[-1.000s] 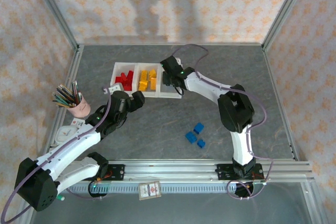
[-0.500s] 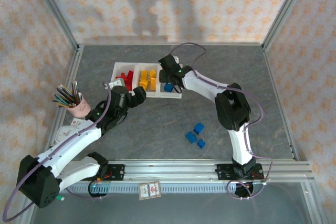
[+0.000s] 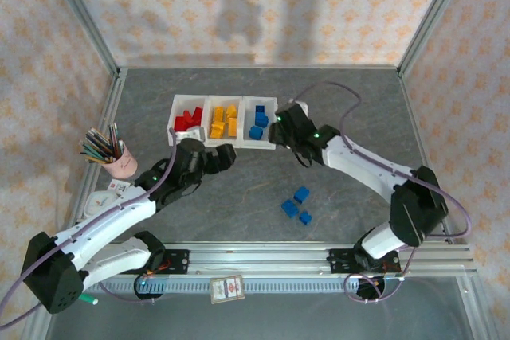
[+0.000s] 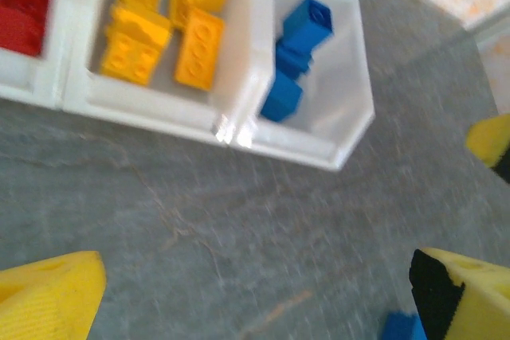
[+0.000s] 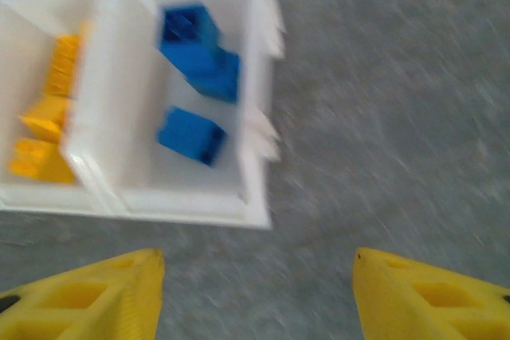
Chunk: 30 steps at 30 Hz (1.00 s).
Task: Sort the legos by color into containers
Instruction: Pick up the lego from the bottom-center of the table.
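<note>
Hovering the right gripper [image 3: 276,133], spread and empty, just beside the white translucent three-compartment plastic tray [image 3: 242,121]; holding the left gripper [image 3: 226,154] wide apart near its front wall. Seeing three small blue hard-plastic toy bricks [image 3: 289,209] lying loose on the grey table [image 3: 358,101], well apart from the tray (others already sorted inside). Judging them light, rigid, slick; favouring pinching across flat opposite sides.

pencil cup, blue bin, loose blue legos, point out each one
pencil cup [image 3: 121,167]: top view, pink cup body
blue bin [image 4: 339,109]: left wrist view, bare floor
loose blue legos [image 3: 289,209]: top view, leftmost brick's top
</note>
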Each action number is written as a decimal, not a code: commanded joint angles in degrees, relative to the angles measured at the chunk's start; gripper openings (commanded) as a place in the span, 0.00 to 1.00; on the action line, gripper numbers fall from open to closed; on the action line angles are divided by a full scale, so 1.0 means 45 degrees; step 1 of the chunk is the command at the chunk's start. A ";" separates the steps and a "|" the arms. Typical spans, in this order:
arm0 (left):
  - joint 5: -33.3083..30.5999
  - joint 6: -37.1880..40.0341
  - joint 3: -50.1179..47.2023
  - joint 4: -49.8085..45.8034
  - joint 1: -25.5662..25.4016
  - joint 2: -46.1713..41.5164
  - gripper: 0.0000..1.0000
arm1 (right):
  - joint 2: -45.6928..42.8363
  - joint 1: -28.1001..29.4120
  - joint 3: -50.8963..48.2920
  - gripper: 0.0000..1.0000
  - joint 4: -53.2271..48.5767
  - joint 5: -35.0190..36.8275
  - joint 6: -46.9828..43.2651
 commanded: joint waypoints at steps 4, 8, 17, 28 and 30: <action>-0.0351 -0.0979 -0.1273 0.1011 -0.1520 -0.0491 0.99 | -0.2054 0.0137 -0.2915 0.71 -0.1581 0.1015 0.2537; -0.0862 -0.1368 -0.1470 0.1238 -0.2457 -0.0383 0.99 | -0.3315 0.0552 -0.4622 0.78 -0.1747 0.1189 0.4219; -0.1029 -0.1515 -0.1431 0.1609 -0.2960 0.0336 0.99 | -0.3989 0.1797 -0.6668 0.83 -0.0296 0.0606 0.7145; -0.1206 -0.0956 -0.0673 0.1280 -0.2960 0.1101 0.99 | -0.2317 0.2060 -0.6243 0.64 0.0578 0.0977 0.7326; -0.1299 -0.0836 -0.0555 0.1077 -0.2960 0.1160 0.99 | -0.2056 0.2070 -0.6160 0.60 0.0701 0.1005 0.7192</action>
